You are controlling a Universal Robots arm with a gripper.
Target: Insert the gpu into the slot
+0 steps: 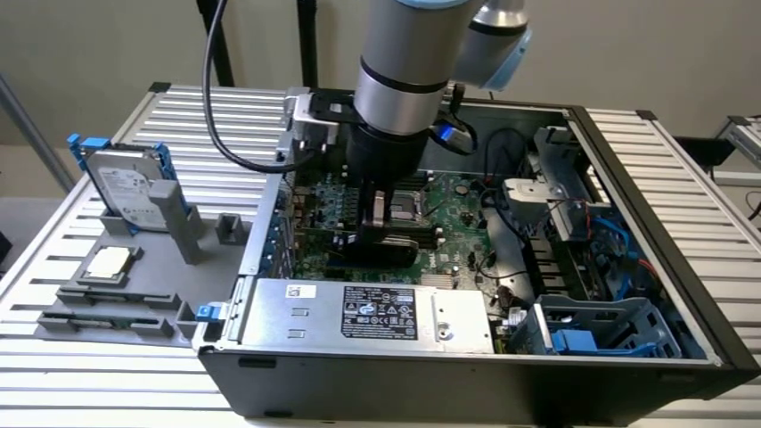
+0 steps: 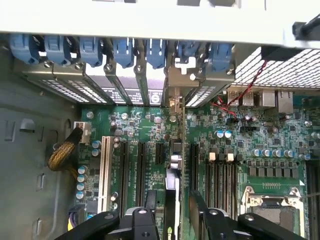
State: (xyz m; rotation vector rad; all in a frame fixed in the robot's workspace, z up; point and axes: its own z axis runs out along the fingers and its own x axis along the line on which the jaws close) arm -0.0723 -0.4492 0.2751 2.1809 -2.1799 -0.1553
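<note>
While the card stands on edge like this, I judge the job is all about keeping it square. The gpu [image 2: 172, 172] runs straight away from the gripper [image 2: 175, 200] across the motherboard [image 2: 150, 125], parallel to the long black slots [image 2: 141, 170] just beside it. Its metal bracket [image 2: 176, 82] sits at the far end, among the blue-clipped rear bay covers [image 2: 122, 50].

To do this step well, I'd want any push to go straight down and evenly along the top edge, with the bracket lined up in its bay opening. A tilt from end to end could leave one end of the connector proud. Whether the card is fully home in its slot I cannot tell, because the connector edge is hidden beneath the card itself.

Now the hand. The jaws are about half open, with one of the fingers [image 2: 200, 205] on each side of the card's thin top edge. I see slivers of board between the card and each finger, so I read the hand as released, straddling the gpu and clamping nothing.

In the exterior view the gripper is low inside the computer case [image 1: 476, 392], over the middle of the board. The silver power supply [image 1: 369, 312] lies between the hand and that camera, and the CPU socket [image 2: 272, 205] is off to one side of the hand.
</note>
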